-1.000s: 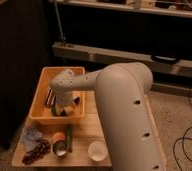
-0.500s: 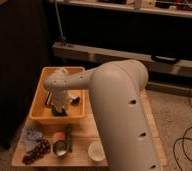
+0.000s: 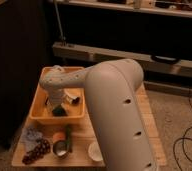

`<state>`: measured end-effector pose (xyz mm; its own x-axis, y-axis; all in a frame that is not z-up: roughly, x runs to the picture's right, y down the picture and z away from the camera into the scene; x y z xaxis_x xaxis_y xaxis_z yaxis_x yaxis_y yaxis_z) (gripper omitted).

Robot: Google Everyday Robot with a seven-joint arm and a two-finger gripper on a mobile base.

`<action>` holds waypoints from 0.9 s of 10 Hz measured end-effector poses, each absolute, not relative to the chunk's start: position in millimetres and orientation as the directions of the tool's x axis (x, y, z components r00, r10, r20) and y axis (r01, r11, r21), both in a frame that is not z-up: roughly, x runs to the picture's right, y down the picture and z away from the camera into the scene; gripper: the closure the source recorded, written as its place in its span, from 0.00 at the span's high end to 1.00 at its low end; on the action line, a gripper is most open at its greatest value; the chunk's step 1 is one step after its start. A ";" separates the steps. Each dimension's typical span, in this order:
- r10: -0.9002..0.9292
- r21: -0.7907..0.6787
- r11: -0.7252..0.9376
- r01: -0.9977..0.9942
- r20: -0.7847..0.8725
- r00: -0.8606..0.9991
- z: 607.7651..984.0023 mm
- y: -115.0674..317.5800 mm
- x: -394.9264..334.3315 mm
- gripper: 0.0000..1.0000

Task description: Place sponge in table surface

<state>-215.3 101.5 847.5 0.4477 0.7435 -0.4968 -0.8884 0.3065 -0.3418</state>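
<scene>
Gripper [image 3: 54, 102] down inside orange-yellow plastic bin [image 3: 44, 119], over small teal soft sponge [image 3: 59, 111]. Open or clamped: cannot tell. Bin on light plank-wood table surface [image 3: 151, 137].

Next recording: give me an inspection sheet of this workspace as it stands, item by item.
Surface: wooden table, things crowded on its left part.
Job's things: teal sponge lies inside the orange bin, not yet on the table.
Clutter: cloth, grapes, metal cup, white cup, orange item, green item; other small things in the bin.
Grippers: gripper is down in the bin, just above the sponge; contact cannot be told.
Cables: dark cables on the floor to the right.
Surroundings: dark shelving behind the table.
</scene>
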 end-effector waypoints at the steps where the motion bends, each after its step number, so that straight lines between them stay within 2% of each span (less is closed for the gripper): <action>1: 0.745 -0.340 0.302 -0.891 -0.499 0.443 848.4 100.9 -216.2 0.80; 9: 0.761 -0.416 0.219 -0.882 -0.493 0.422 861.5 107.6 -215.1 0.80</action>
<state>-215.1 107.6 861.5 0.4216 0.7609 -0.4932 -0.8825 0.2192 -0.4161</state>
